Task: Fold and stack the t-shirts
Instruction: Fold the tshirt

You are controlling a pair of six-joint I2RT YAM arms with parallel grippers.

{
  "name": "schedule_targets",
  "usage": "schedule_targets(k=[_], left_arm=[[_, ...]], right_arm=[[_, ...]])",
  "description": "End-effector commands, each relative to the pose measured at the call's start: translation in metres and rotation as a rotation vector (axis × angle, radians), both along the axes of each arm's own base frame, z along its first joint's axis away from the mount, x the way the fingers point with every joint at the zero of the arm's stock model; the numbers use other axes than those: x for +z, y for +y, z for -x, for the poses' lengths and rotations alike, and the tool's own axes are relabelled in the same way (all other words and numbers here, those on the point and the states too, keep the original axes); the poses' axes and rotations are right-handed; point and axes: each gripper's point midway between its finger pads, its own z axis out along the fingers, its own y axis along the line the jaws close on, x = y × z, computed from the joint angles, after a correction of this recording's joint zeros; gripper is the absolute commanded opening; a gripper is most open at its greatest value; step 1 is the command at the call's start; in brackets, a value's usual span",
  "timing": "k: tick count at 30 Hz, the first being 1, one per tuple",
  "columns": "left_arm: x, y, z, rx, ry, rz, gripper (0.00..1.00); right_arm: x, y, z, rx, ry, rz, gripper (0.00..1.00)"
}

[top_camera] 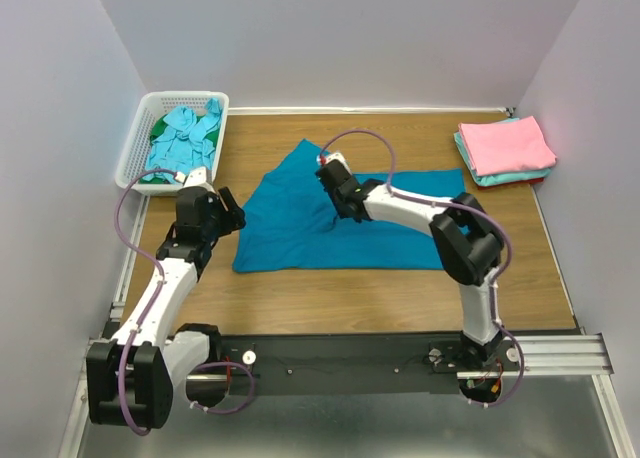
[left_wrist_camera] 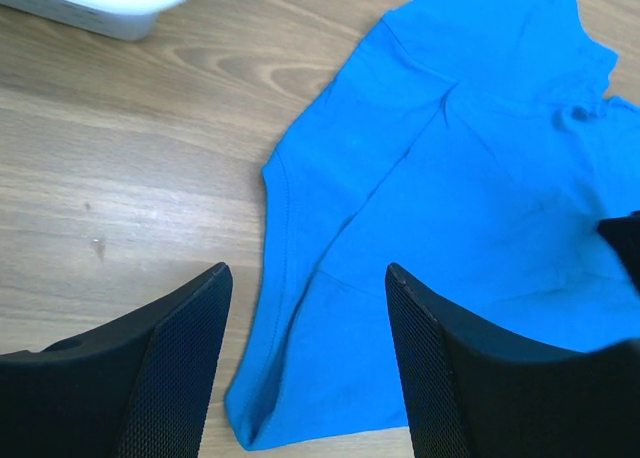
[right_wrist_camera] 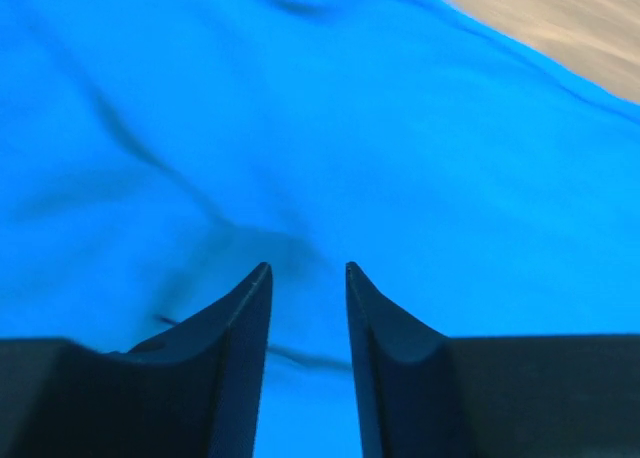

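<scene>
While the deep teal-blue cloth t-shirt (top_camera: pixel 290 233) lies on the wooden counter (top_camera: pixel 400 298), the right hand (right_wrist_camera: pixel 308 270) hangs over it slightly apart, the left hand (left_wrist_camera: pixel 305 278) wide apart at its edge.

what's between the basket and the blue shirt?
Bare table between basket and shirt, shown in top and left wrist views. Left fingers hover just nearer, over the shirt's edge.

Robotics laboratory test cell. Plain white panels (top_camera: pixel 350 38) enclose the wooden table (top_camera: pixel 330 298) on three sides; along the table's near edge, a metal rail (top_camera: pixel 560 350) carries the left arm (top_camera: pixel 155 298) and right arm (top_camera: pixel 465 243), with exposed cabling (top_camera: pixel 362 131).
</scene>
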Motion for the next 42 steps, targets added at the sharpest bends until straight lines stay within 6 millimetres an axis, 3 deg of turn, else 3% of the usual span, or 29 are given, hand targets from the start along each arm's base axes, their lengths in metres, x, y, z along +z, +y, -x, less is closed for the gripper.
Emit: schedule_targets(k=[1, 4, 5, 6, 7, 8, 9, 10, 14, 15, 16, 19, 24, 28, 33, 36, 40, 42], left_arm=[[-0.016, -0.025, 0.007, -0.102, 0.067, 0.045, 0.70], [-0.032, -0.042, 0.013, -0.150, 0.156, 0.089, 0.70], [-0.039, -0.046, 0.015, -0.161, 0.187, 0.096, 0.70], [-0.053, -0.051, 0.019, -0.175, 0.246, 0.099, 0.70], [-0.059, -0.058, 0.023, -0.201, 0.288, 0.098, 0.70], [-0.067, -0.062, 0.026, -0.213, 0.321, 0.094, 0.69], [-0.081, -0.066, 0.031, -0.228, 0.385, 0.084, 0.68], [-0.087, -0.067, 0.034, -0.232, 0.415, 0.078, 0.67], [-0.112, -0.066, 0.044, -0.222, 0.535, 0.058, 0.63], [-0.119, -0.064, 0.049, -0.217, 0.568, 0.051, 0.62], [-0.120, -0.063, 0.049, -0.212, 0.577, 0.050, 0.61], [-0.127, -0.055, 0.056, -0.169, 0.622, 0.025, 0.61], [-0.133, -0.040, 0.063, -0.104, 0.654, 0.013, 0.61], [-0.132, -0.030, 0.064, -0.062, 0.669, 0.008, 0.61], [-0.134, -0.022, 0.067, -0.034, 0.692, -0.018, 0.61], [-0.134, -0.020, 0.068, -0.028, 0.699, -0.026, 0.61], [-0.127, -0.018, 0.066, -0.018, 0.680, -0.034, 0.61], [-0.115, -0.009, 0.059, 0.034, 0.638, -0.064, 0.62]], right_arm=[[0.051, -0.046, -0.009, -0.156, -0.074, -0.108, 0.43], [0.062, -0.087, 0.008, -0.256, -0.054, -0.203, 0.44], [0.077, -0.093, 0.005, -0.281, -0.077, -0.250, 0.44], [0.062, -0.106, 0.018, -0.300, -0.032, -0.259, 0.44], [0.061, -0.124, 0.019, -0.368, -0.025, -0.299, 0.44], [0.074, -0.130, 0.025, -0.377, -0.026, -0.365, 0.44], [0.054, -0.155, 0.037, -0.440, 0.017, -0.365, 0.45], [0.053, -0.164, 0.043, -0.475, 0.028, -0.399, 0.45], [0.036, -0.203, 0.078, -0.589, 0.073, -0.463, 0.45], [0.045, -0.213, 0.081, -0.617, 0.045, -0.495, 0.45], [0.033, -0.220, 0.094, -0.640, 0.072, -0.490, 0.45], [0.029, -0.237, 0.113, -0.711, 0.071, -0.509, 0.50], [0.010, -0.273, 0.134, -0.850, 0.099, -0.505, 0.55], [-0.006, -0.287, 0.143, -0.929, 0.158, -0.530, 0.55], [-0.034, -0.284, 0.157, -1.007, 0.343, -0.632, 0.55], [-0.042, -0.294, 0.165, -1.093, 0.379, -0.669, 0.55], [-0.032, -0.310, 0.165, -1.160, 0.319, -0.631, 0.55], [-0.010, -0.313, 0.151, -1.110, 0.248, -0.643, 0.55]])
